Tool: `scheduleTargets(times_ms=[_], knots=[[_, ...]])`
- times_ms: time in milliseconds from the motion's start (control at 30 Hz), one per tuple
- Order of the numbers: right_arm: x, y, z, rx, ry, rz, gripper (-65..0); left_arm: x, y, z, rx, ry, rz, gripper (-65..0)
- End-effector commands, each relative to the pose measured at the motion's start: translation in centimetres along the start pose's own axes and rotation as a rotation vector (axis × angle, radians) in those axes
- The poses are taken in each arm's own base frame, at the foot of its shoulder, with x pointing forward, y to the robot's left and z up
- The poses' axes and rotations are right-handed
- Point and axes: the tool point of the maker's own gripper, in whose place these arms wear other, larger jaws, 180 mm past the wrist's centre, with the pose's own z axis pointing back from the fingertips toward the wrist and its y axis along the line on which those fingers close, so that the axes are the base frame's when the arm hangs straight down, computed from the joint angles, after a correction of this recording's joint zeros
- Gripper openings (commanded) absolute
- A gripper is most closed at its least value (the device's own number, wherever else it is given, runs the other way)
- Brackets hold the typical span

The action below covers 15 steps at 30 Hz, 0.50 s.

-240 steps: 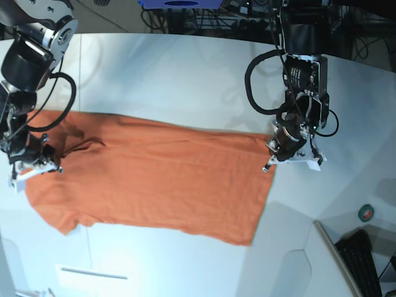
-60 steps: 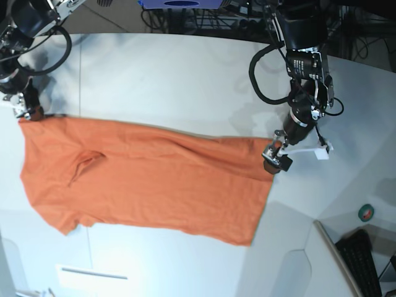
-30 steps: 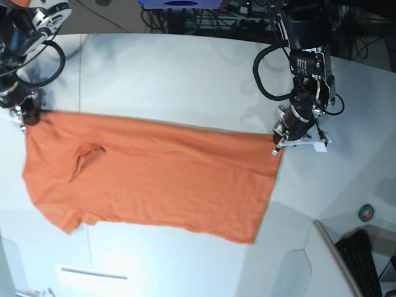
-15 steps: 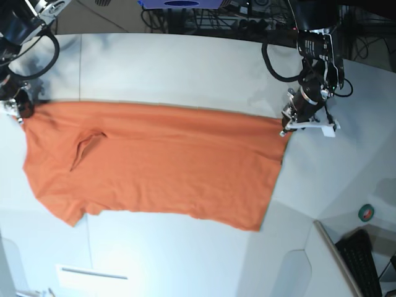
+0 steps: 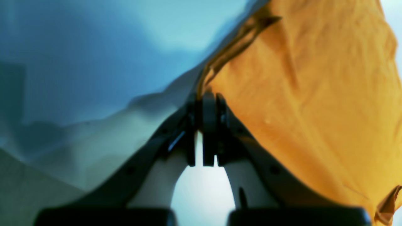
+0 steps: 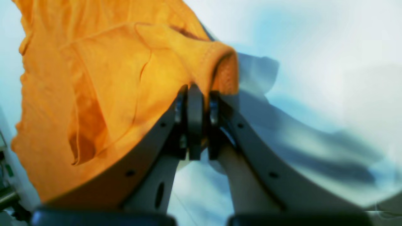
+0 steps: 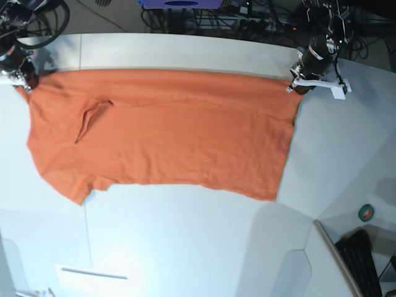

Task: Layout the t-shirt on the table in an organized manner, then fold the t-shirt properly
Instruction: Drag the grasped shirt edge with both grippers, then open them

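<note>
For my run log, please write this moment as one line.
left gripper: shut on t-shirt hem corner | right gripper: shut on shoulder | table: shirt spread

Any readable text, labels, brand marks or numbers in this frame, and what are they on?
None can be read.
The t-shirt is plain orange, no print or legible tag visible.
The table carries no markings.
The keyboard at the base view's lower right is too small to read.
</note>
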Motion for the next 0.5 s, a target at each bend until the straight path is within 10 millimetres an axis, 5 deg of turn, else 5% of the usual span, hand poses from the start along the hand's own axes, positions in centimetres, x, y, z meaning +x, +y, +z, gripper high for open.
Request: scheduleTargets(times_ms=[0, 300, 467], knots=[[1.6, 0.0, 0.7, 0.003, -0.050, 0.021, -65.0, 0.9, 0.2, 0.6, 0.002, -0.033, -0.017, -65.0], [-1.2, -3.0, 2.4, -0.063, -0.004, 0.018, -65.0, 0.7, 0.5, 0.9, 0.008, -0.030, -0.020, -65.0], [-1.2, -2.9, 2.7, -0.064, -0.012, 0.024, -65.0, 0.6, 0.6, 0.9, 0.010, -0.027, -0.019, -65.0]])
